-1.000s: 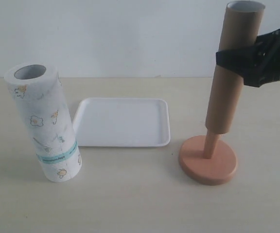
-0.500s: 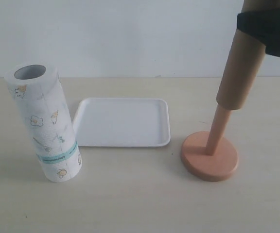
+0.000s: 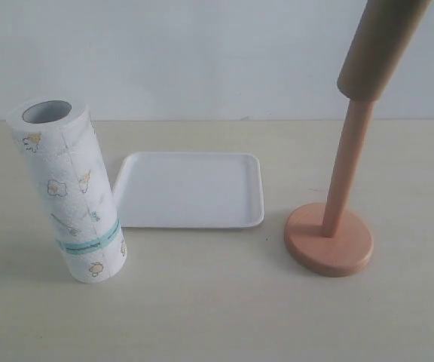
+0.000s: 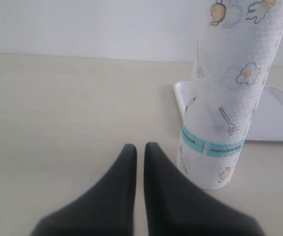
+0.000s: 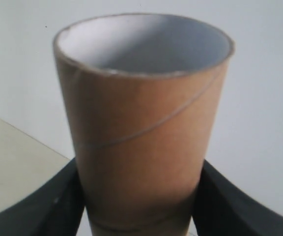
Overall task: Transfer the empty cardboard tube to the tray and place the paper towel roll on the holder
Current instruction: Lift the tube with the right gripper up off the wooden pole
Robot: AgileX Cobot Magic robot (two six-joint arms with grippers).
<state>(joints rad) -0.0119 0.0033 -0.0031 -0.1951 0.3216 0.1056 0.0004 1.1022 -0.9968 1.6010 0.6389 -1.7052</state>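
The empty cardboard tube [image 3: 379, 45] hangs tilted at the upper right, its lower end still around the top of the holder's pole [image 3: 345, 170]. The holder's round base [image 3: 328, 240] rests on the table. My right gripper [image 5: 141, 206] is shut on the tube [image 5: 141, 123], one black finger on each side; it is above the exterior view's top edge. The paper towel roll [image 3: 66, 192] stands slightly tilted at the left. The white tray [image 3: 191, 188] lies between roll and holder with nothing in it. My left gripper [image 4: 139, 147] is shut and holds nothing, low over the table beside the roll [image 4: 235, 83].
A pale wall runs behind the beige table [image 3: 217, 317]. The tray's corner [image 4: 279, 113] shows behind the roll in the left wrist view.
The right gripper has lifted the tube up the pole and gone out of the exterior view's top. The holder's base has shifted slightly right. Roll and tray have not moved.
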